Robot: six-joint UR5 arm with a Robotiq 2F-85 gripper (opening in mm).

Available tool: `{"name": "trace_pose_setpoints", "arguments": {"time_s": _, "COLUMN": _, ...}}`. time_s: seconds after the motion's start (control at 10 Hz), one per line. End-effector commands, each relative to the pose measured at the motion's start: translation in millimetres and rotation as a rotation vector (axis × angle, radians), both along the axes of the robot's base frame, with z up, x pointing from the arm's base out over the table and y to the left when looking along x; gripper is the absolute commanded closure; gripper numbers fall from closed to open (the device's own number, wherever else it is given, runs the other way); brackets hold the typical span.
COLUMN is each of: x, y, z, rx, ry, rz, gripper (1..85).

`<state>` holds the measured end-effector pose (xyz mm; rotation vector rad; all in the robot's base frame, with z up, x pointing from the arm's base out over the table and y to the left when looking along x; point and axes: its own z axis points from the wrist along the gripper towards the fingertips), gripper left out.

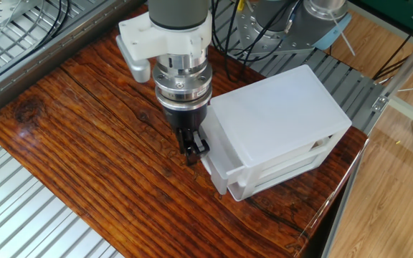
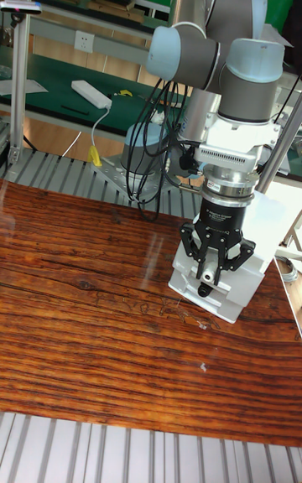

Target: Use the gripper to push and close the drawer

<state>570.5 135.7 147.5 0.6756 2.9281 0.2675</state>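
- White plastic fills part of the right half of my fixed view: the cabinet [image 1: 278, 118] sits on the dark wooden table [image 1: 84, 150], near its right edge.
- At the cabinet's left face, near the middle of the frame, I see the drawer [image 1: 216, 154], the top tier. It sticks out only a little from the cabinet front.
- My gripper [image 1: 192, 147] hangs from the silver ribbed wrist [image 1: 183, 80], with the white bracket [image 1: 160, 39] above it in the upper middle of the frame. Its black fingers point down and sit right against the drawer's front, touching it or very nearly so.
- From the tall fixed view, the gripper [image 2: 215, 261] is in the right middle of the frame, directly in front of the cabinet [image 2: 252, 269]. The fingers look drawn close together around a small pale spot that may be the knob, though I cannot tell whether they actually grip it.
- Grey arm joints [image 2: 214, 43] rise above the wrist toward the top of that frame.
- Metal grating [image 1: 27, 215] shows at the lower left of the fixed view, beside the table.
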Motion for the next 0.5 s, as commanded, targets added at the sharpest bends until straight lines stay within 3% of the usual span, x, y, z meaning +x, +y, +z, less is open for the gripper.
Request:
{"name": "trace_pose_setpoints", "arguments": {"time_s": 0.0, "x": -3.9, "y": 7.2, "z": -0.2, "rx": 0.014, "ry": -0.006, "rz": -0.004, "gripper": 71.0}}
{"name": "trace_pose_setpoints", "arguments": {"time_s": 0.4, "x": -9.8, "y": 7.3, "z": 3.2, "rx": 0.028, "ry": -0.004, "rz": 0.000, "gripper": 71.3}}
